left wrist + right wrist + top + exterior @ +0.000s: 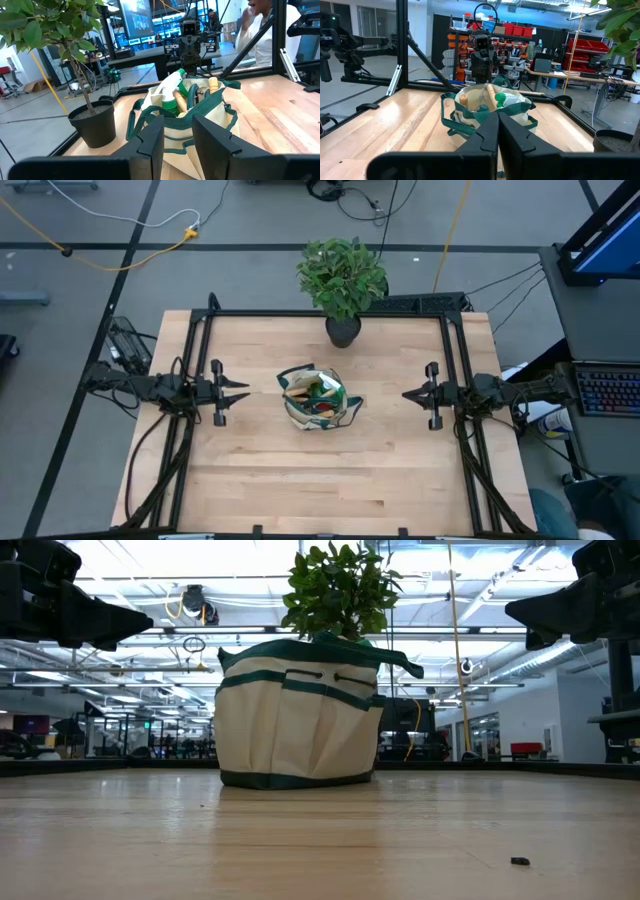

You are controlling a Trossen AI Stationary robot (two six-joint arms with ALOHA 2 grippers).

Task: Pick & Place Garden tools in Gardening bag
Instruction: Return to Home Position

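The beige gardening bag with green trim stands upright on its base at the table's middle. Garden tools stick out of its top: a green spray bottle and wooden handles. My left gripper hovers level at the table's left, open by a small gap, pointing at the bag and clear of it. My right gripper hovers level at the table's right, shut, also pointing at the bag and apart from it.
A potted leafy plant in a black pot stands at the table's far edge behind the bag. A black frame borders the table. A small dark speck lies on the near tabletop. A person stands beyond the table's right side.
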